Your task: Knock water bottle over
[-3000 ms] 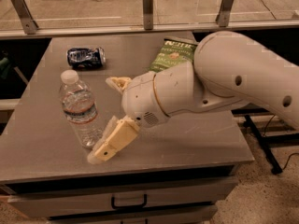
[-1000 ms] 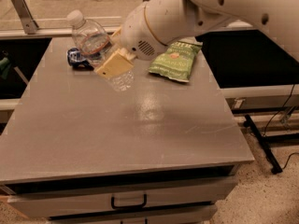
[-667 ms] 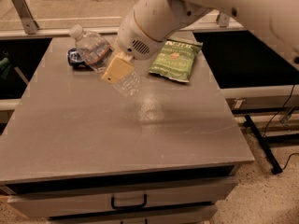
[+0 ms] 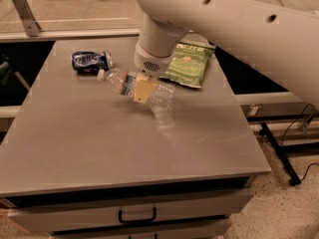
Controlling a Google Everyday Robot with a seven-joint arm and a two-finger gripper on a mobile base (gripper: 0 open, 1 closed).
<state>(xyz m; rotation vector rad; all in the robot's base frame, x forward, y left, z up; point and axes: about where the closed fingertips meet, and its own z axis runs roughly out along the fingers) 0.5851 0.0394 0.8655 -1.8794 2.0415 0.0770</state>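
Note:
The water bottle is clear and ribbed, with a white cap pointing left toward the can. It is tilted far over, almost lying, at the back middle of the grey table. Its base end points down and to the right, close to the tabletop. My gripper comes down from the big white arm and is shut on the bottle's middle. One tan finger shows across its front. The other finger is hidden behind the bottle.
A crushed dark-blue soda can lies just left of the bottle's cap. A green chip bag lies behind and to the right, partly under the arm. Drawers with a black handle sit below the front edge. A black stand is on the floor at right.
The bottle stood upright at the left front three seconds ago. It was gripped, carried to the back near the can, and has tipped from slanted to almost lying, lower over the table.

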